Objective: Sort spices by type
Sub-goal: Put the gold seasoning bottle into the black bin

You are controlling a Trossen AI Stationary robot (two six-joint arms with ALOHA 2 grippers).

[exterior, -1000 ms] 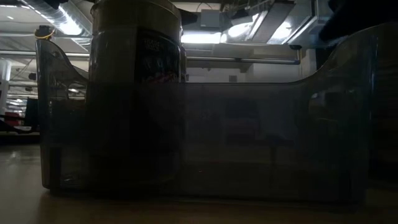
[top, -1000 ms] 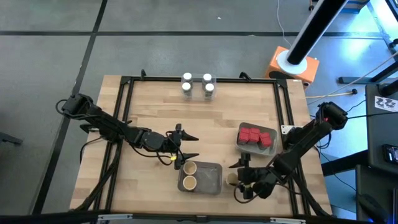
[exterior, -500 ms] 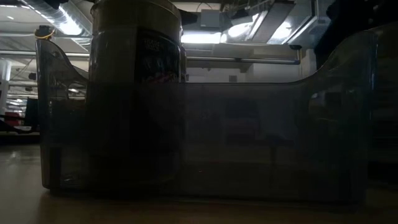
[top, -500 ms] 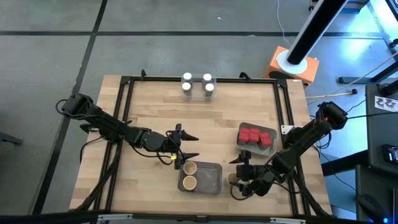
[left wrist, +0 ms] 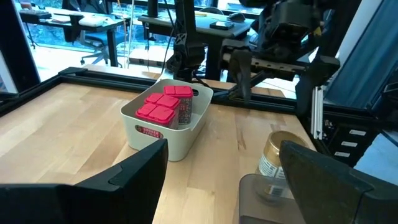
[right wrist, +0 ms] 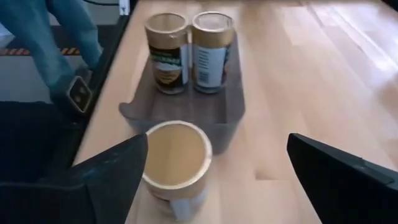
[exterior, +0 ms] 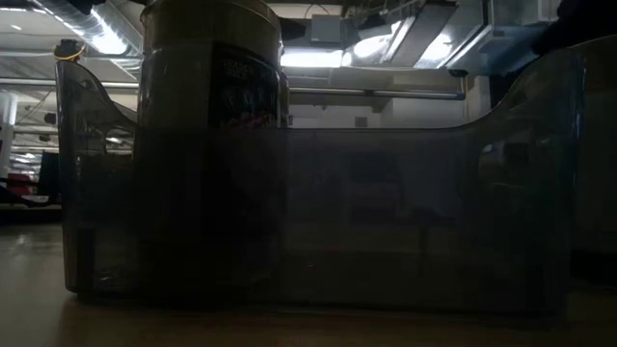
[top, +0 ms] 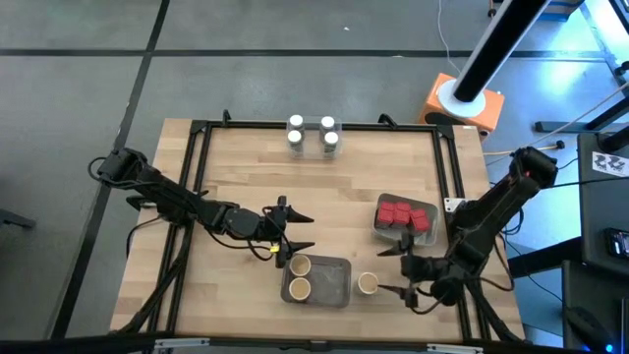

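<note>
Tan-topped jars: one point(top: 367, 283) stands alone on the bare wood, just beside the right end of the clear plastic tray point(top: 330, 282); two more point(top: 298, 276) stand inside that tray at its left end.
Red packs point(top: 396, 213): grouped in a pale tub point(top: 424, 235) near the table's right edge.
White-capped jars point(top: 313, 135): four, clustered at the table's far edge.
Right gripper point(top: 397, 271): just right of the lone jar, fingers spread wide, apart from it, holding nothing.
Left gripper point(top: 301, 232): over mid-table, just beyond the tray's left end, fingers apart, empty.
Table point(top: 236, 187): light wood, black frame.
</note>
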